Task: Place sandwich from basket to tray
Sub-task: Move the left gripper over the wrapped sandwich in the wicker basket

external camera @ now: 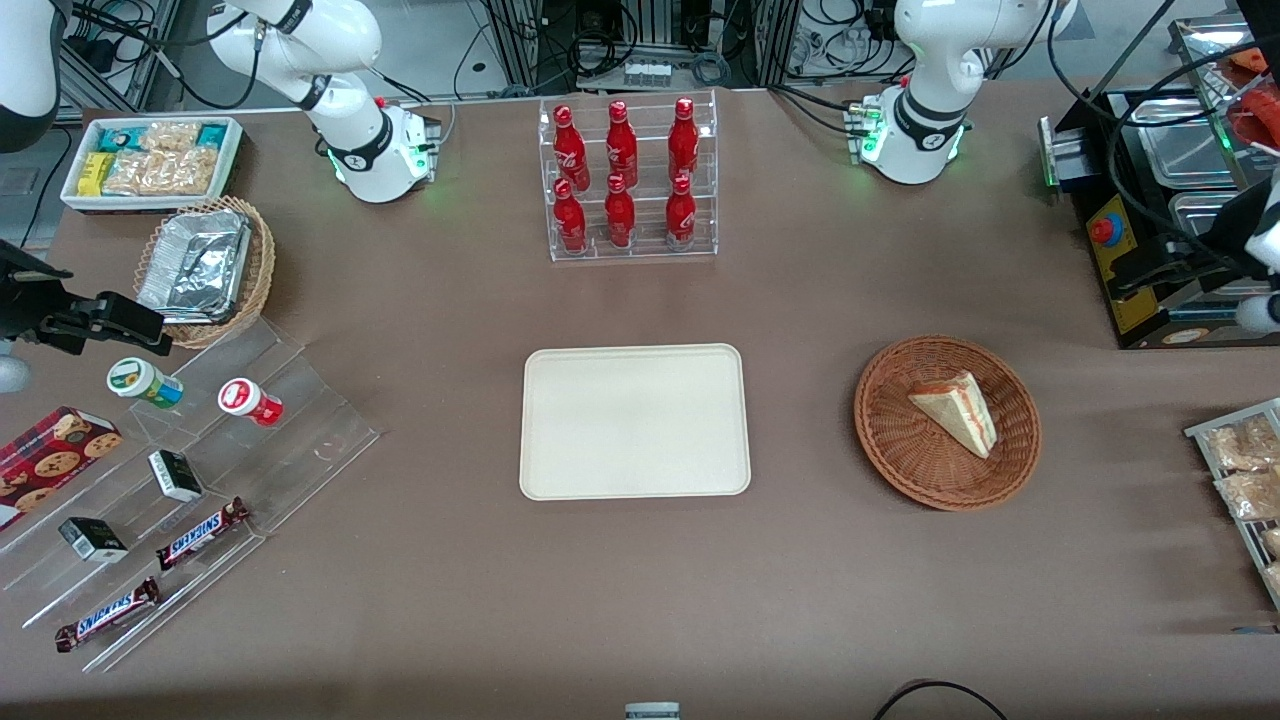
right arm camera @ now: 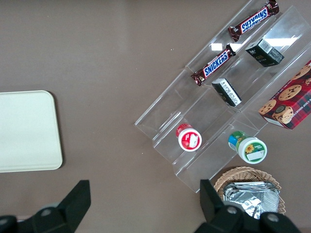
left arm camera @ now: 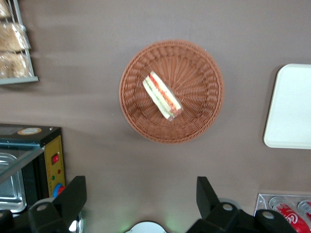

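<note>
The sandwich (external camera: pixel 955 408) (left arm camera: pixel 162 97), a pale bread wedge with a red and green filling stripe, lies in the round reddish-brown wicker basket (external camera: pixel 900 470) (left arm camera: pixel 199 68). The cream tray (external camera: pixel 635 420) (left arm camera: pixel 291 107) lies flat beside the basket, toward the parked arm's end, with nothing on it. My left gripper (left arm camera: pixel 141 187) hangs high above the table, over the bare cloth between the basket and the working arm's base. It is open wide, with nothing between its fingers (left arm camera: pixel 75 191), and stands well apart from the sandwich.
A clear rack of red bottles (external camera: pixel 628 180) stands farther from the front camera than the tray. A black toaster oven (external camera: pixel 1150 250) (left arm camera: pixel 43 155) and a wire rack of snack packets (external camera: pixel 1240 470) flank the basket at the working arm's end. Acrylic steps with snacks (external camera: pixel 180 480) lie at the parked arm's end.
</note>
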Action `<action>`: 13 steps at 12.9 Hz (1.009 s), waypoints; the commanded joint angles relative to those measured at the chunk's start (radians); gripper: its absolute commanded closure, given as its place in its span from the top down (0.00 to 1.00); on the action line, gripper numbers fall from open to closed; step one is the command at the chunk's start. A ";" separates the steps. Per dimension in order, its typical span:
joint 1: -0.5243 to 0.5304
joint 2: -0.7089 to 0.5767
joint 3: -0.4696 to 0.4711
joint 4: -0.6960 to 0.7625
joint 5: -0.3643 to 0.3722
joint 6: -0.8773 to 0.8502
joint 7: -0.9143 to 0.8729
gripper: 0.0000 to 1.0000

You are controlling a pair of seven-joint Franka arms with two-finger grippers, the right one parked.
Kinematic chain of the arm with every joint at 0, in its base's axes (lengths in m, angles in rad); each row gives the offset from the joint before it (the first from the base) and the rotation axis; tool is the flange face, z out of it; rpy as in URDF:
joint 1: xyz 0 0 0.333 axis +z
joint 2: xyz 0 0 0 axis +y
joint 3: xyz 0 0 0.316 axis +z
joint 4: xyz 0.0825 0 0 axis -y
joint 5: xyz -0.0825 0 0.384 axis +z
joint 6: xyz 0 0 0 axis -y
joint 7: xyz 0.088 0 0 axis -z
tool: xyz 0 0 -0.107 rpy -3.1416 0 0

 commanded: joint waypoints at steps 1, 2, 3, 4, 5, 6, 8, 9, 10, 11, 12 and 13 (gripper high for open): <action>0.002 -0.014 0.002 -0.109 -0.003 0.082 0.010 1.00; 0.002 -0.029 0.002 -0.171 -0.003 0.143 0.004 1.00; 0.002 -0.044 0.002 -0.231 -0.003 0.206 -0.005 1.00; 0.002 -0.049 0.002 -0.279 -0.001 0.268 -0.052 1.00; 0.000 -0.046 0.002 -0.305 0.002 0.302 -0.129 1.00; -0.001 -0.041 0.000 -0.321 0.002 0.340 -0.205 1.00; -0.003 -0.040 -0.001 -0.373 0.002 0.410 -0.304 1.00; -0.005 -0.040 -0.001 -0.402 0.002 0.449 -0.359 1.00; -0.006 -0.041 -0.003 -0.443 0.002 0.511 -0.420 1.00; -0.021 -0.043 -0.003 -0.485 0.002 0.565 -0.477 1.00; -0.027 -0.040 -0.004 -0.515 0.002 0.601 -0.516 1.00; -0.034 -0.037 -0.006 -0.537 0.002 0.630 -0.562 1.00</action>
